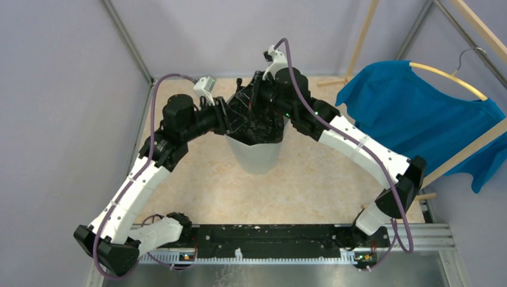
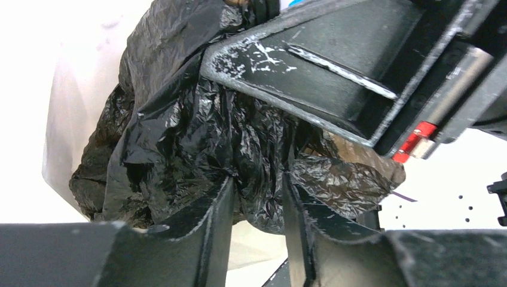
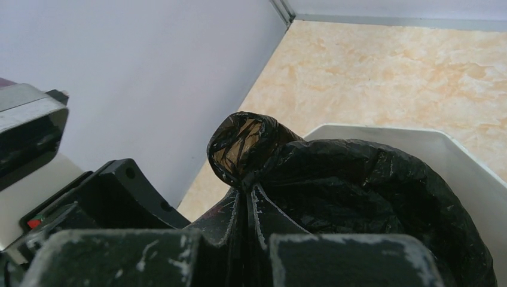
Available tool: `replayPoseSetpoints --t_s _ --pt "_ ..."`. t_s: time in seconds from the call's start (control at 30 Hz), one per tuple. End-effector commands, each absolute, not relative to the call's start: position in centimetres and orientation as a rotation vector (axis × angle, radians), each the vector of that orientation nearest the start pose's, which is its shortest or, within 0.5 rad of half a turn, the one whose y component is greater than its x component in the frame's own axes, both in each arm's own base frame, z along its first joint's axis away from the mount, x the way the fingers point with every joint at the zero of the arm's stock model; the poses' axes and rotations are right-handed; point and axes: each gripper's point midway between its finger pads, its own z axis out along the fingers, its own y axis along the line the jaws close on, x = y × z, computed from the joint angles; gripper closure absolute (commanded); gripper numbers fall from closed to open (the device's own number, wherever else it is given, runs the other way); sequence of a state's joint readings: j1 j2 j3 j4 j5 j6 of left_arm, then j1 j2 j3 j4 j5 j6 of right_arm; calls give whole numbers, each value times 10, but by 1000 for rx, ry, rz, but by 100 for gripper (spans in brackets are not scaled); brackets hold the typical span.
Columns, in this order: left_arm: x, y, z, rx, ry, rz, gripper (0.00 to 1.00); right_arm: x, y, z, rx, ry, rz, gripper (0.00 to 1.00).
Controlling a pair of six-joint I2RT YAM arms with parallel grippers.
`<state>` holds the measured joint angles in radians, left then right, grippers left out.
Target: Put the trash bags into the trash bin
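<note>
The black trash bag (image 1: 263, 124) is bunched in the mouth of the white trash bin (image 1: 256, 156), which stands mid-table. My left gripper (image 1: 235, 116) reaches in from the left. In the left wrist view its jaws (image 2: 258, 179) stand a little apart, with a thick fold of the bag (image 2: 179, 131) pressed between them and the bin wall (image 2: 78, 78) behind. My right gripper (image 1: 263, 98) comes from the right. In the right wrist view it (image 3: 248, 188) is pinched tight on a thin fold of the bag (image 3: 359, 185) just above the bin rim (image 3: 418, 134).
A blue T-shirt (image 1: 418, 113) hangs on a hanger from a wooden rack (image 1: 478, 36) at the right. Grey walls close the left and back sides. The right gripper's body (image 2: 311, 66) sits close above the left fingers.
</note>
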<state>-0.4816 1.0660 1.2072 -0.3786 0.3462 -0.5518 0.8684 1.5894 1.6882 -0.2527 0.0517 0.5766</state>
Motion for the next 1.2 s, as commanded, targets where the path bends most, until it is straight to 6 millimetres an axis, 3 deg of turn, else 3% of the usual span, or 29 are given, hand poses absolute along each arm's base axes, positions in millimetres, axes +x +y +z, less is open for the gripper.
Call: replayPoseSetpoints --t_s 0.0,0.07,0.13,0.3,0.47,0.57,0.7,0.93,1.07,1.1,1.17 --pt "279 -234 356 195 1856 -1020 74 302 388 426 -220 1724 1084 100" --pt "280 -234 357 195 1851 -1019 88 300 388 427 -241 1721 1083 98" --pt "280 -231 358 189 1841 -1008 100 297 384 427 -289 1716 1052 85" --pt "267 -225 358 199 1792 -1013 100 286 356 419 -451 1735 889 35" --pt "258 -224 361 199 1738 -1058 100 285 297 415 -443 1783 612 19" --pt "254 -222 361 200 1735 -1062 100 287 261 408 -388 1818 520 17" --pt "251 -221 362 199 1729 -1067 100 292 243 395 -322 1866 492 12" --pt "249 -221 362 193 1738 -1076 100 321 257 372 -382 1959 502 10" --pt "248 -222 362 195 1737 -1085 100 314 294 372 -757 1792 598 20" --pt "247 -222 362 197 1738 -1087 100 315 298 366 -804 1743 601 21" --pt "246 -222 363 201 1736 -1091 100 314 303 373 -864 1621 603 21"
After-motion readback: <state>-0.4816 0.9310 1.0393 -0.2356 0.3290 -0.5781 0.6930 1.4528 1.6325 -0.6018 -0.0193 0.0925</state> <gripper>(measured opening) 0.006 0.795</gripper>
